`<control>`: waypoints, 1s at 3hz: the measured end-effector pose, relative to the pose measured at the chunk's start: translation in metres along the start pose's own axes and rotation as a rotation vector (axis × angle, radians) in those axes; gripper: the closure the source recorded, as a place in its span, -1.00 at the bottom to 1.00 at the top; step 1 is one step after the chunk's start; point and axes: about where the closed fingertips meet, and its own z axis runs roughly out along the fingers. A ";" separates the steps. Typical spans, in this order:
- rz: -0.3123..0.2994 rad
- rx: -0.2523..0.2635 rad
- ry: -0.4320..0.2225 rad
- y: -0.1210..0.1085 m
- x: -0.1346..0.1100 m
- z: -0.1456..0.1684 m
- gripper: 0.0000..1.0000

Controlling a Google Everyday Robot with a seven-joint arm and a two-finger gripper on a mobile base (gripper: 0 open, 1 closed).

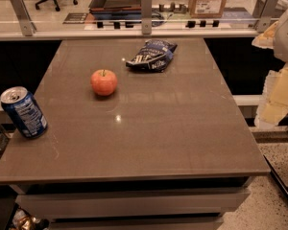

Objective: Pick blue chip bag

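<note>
The blue chip bag [152, 55] is a crumpled dark navy foil bag with white lettering. It lies flat at the far middle of the grey table [149, 138]. My gripper [272, 102] hangs at the right edge of the view, beyond the table's right side. It is well apart from the bag and holds nothing that I can see. The pale arm [287, 30] rises above it.
A red-orange apple [104, 82] sits left of and nearer than the bag. An upright blue soda can [24, 112] with a silver top stands at the table's left edge. A glass rail with metal posts [146, 6] runs behind the table. A cardboard box [209, 0] stands beyond it.
</note>
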 end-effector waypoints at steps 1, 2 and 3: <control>-0.002 0.021 0.005 -0.006 -0.007 0.001 -1.00; 0.014 0.059 -0.011 -0.023 -0.035 0.014 -1.00; 0.127 0.077 -0.096 -0.046 -0.062 0.034 -1.00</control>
